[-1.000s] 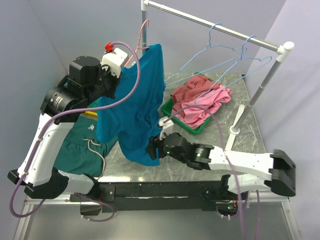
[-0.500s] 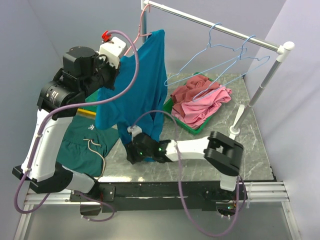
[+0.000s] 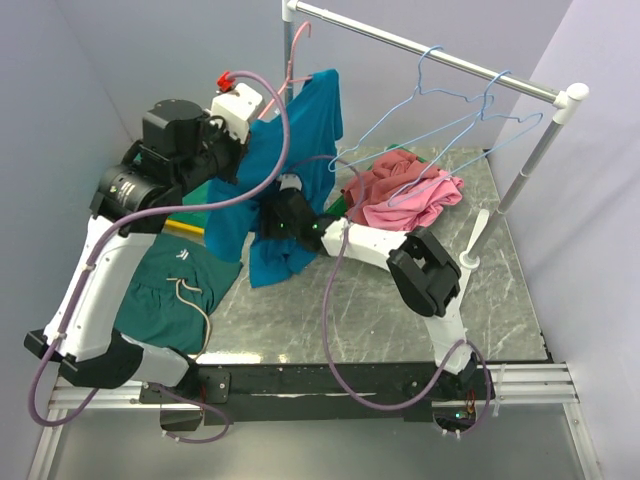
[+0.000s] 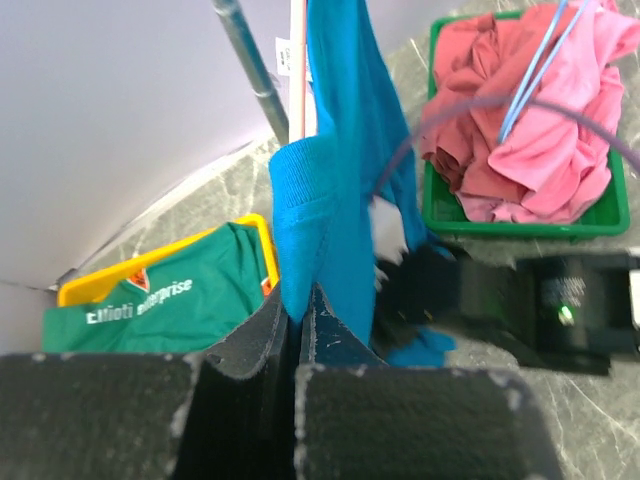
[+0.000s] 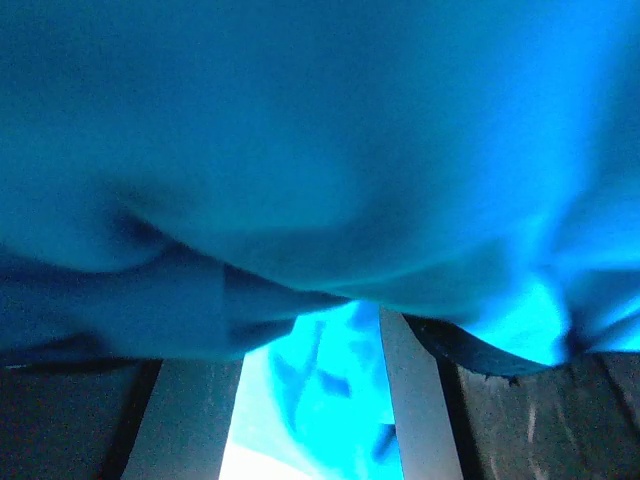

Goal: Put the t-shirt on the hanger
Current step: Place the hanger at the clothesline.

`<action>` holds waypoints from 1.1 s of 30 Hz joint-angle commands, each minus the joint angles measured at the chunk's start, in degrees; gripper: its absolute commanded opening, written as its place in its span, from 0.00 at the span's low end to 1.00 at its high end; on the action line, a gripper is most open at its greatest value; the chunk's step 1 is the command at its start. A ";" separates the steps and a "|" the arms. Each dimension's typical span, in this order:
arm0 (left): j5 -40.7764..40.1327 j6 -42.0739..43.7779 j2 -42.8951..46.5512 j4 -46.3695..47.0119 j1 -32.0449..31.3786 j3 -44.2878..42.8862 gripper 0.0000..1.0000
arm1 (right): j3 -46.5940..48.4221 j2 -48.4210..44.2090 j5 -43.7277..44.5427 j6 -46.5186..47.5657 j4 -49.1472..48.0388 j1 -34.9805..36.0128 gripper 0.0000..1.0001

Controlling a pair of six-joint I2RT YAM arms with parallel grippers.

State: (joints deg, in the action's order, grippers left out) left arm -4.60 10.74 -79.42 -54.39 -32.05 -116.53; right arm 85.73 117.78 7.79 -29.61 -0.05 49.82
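The teal-blue t-shirt (image 3: 300, 150) hangs in the air at the rail's left end, and my left gripper (image 3: 258, 128) is shut on a fold of it. The left wrist view shows that fold (image 4: 320, 200) pinched between my left gripper's (image 4: 297, 300) black pads. The pink hanger (image 3: 291, 55) is held up with the shirt, its hook free of the rail, and its wire (image 4: 297, 80) shows beside the cloth. My right gripper (image 3: 284, 198) is pushed into the shirt's middle from the right. In its own view the right gripper (image 5: 305, 335) stands open, with teal cloth (image 5: 300, 130) draped over the fingertips.
A green tray (image 3: 338, 212) of pink and maroon clothes sits mid-table. Light blue wire hangers (image 3: 430, 110) hang on the rail (image 3: 440, 52), whose right post (image 3: 530, 170) stands at the table's right. Green garments with white lettering (image 3: 160, 300) lie left, partly in a yellow bin (image 4: 250, 225).
My right arm swung from the shirt's lower hem near the front edge back into the shirt's middle. The left arm kept holding up the shirt and the hanger. The right jaws narrowed a little.
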 commanded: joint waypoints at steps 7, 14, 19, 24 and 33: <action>1.97 -0.99 -0.56 10.62 0.50 3.77 0.01 | 9.27 2.72 5.57 -2.56 2.87 -6.49 0.61; 0.56 0.50 -4.34 15.01 2.60 2.19 0.01 | 6.23 1.06 3.02 -2.12 1.21 -6.85 0.61; 2.93 0.77 -6.36 20.45 5.50 2.36 0.01 | -2.75 -4.65 0.21 -3.53 -4.95 -5.88 0.61; 5.21 0.94 -6.72 25.12 7.71 3.06 0.01 | -9.00 -8.35 0.99 -3.09 -7.59 -3.51 0.61; 10.31 2.61 -8.90 26.10 7.80 0.52 0.01 | -15.33 -11.25 1.61 -3.70 -10.40 1.06 0.61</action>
State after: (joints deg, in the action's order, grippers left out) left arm 2.15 11.75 -87.66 -33.80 -24.18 -111.81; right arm 73.10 110.41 8.54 -32.36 -6.24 49.15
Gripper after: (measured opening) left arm 0.053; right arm 0.611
